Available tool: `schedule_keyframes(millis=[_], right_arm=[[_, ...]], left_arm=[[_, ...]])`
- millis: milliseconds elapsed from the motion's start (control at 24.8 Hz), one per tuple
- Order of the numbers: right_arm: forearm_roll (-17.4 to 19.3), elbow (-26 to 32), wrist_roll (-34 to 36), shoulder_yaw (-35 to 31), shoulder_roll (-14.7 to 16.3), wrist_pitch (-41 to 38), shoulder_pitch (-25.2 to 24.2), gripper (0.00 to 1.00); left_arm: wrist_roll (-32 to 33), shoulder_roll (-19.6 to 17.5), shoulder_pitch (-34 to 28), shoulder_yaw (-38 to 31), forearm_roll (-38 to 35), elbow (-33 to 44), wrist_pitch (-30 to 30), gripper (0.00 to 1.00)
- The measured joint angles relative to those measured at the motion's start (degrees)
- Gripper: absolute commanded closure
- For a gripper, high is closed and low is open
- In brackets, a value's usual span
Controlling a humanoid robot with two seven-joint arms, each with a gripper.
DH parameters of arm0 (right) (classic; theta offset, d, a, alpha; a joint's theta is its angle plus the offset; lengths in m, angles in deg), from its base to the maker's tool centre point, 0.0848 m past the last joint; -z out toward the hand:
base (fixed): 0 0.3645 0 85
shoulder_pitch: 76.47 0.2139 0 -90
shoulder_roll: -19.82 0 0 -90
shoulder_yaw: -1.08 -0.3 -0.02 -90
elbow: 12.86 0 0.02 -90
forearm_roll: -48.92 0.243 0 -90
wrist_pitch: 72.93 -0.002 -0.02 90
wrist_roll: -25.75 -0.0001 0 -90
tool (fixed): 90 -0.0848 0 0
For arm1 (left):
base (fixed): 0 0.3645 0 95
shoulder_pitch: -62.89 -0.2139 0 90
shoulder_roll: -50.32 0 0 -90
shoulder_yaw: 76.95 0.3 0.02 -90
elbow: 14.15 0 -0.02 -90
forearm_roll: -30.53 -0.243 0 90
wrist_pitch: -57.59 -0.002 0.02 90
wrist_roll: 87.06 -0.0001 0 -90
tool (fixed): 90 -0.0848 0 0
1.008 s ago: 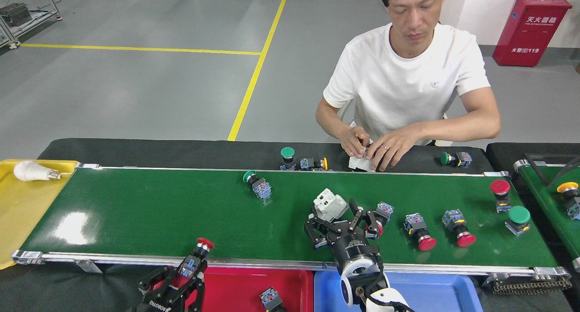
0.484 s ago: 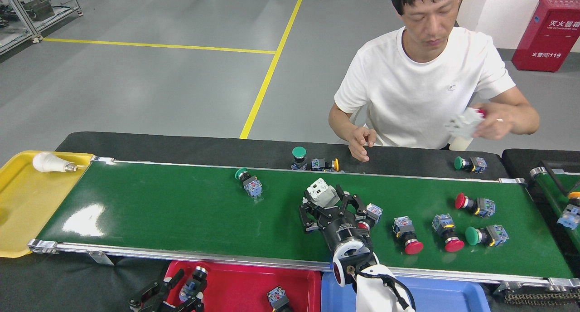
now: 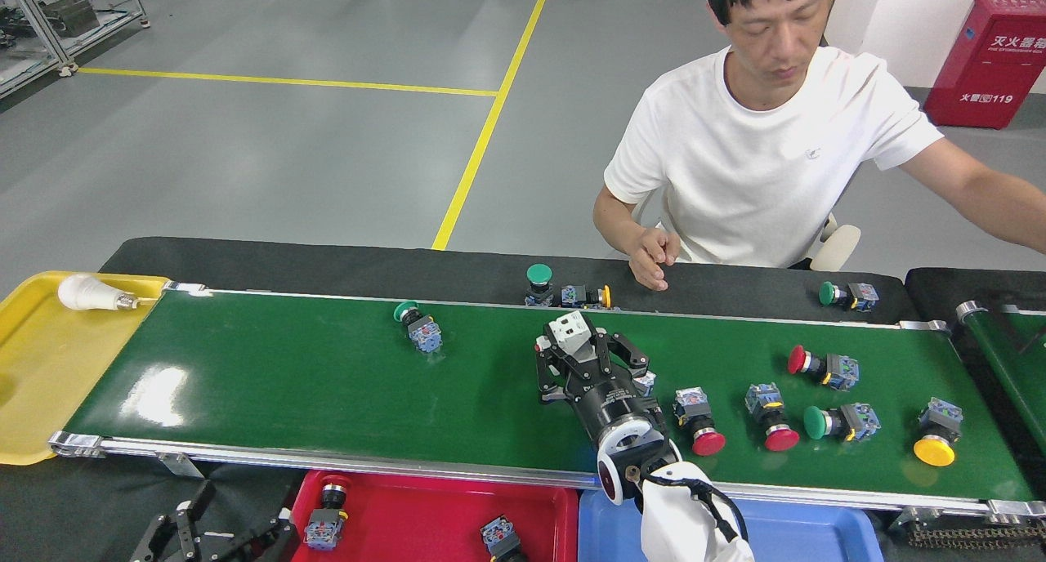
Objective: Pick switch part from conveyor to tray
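A: R gripper (image 3: 582, 351)?
B: Fingers are closing round the white switch part (image 3: 569, 332) at conveyor (image 3: 327, 382) centre.
A: L gripper (image 3: 192, 529)?
B: Sitting at 7 o'clock, fingers spread, holding nothing. Red tray (image 3: 425, 521) is lying just at its 3 o'clock.

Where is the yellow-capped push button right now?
In the head view, the yellow-capped push button lies at the conveyor's far right end, near the front rail, just right of the green-capped push button.

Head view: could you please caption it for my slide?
Right gripper closes around a grey switch part on the conveyor, facing a seated person.
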Motion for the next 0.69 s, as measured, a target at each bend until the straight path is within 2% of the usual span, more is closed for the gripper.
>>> schedule_keyframes(millis=[121,202,323,403,484,645,685], right_arm=[[6.3,12.3,-4.8,-0.5,5.4,-2.7,-5.6,0.66],[10.5,20.8,-7.6,-0.7,10.4,-5.5,-10.9,0.65],[13.8,27.2,-9.5,-1.7,16.3,-10.0,-17.7,0.64],[14.4,27.6,-9.9,-4.3,17.8,-13.9,-21.6,0.63],[15.2,27.7,-10.1,-8.2,17.8,-19.4,-25.3,0.63],[19.2,27.7,-10.3,-20.6,17.8,-37.9,-33.7,0.62],[19.9,27.7,-10.3,-23.0,17.8,-40.5,-35.3,0.59]], left_arm=[[0.1,-0.2,4.6,0.2,-0.4,-2.8,-0.7,0.0],[0.1,-0.3,8.0,0.3,-1.4,-6.6,-1.1,0.0],[0.2,-0.3,12.8,0.4,-3.9,-12.0,-1.5,0.0],[0.2,-0.3,15.2,0.4,-4.4,-14.9,-1.5,0.0],[0.2,-0.3,17.4,0.4,-4.7,-17.3,-1.6,0.0],[0.4,-0.4,24.2,1.7,-8.1,-24.2,-3.2,0.0],[0.4,-0.4,25.9,2.3,-8.5,-26.1,-3.6,0.0]])
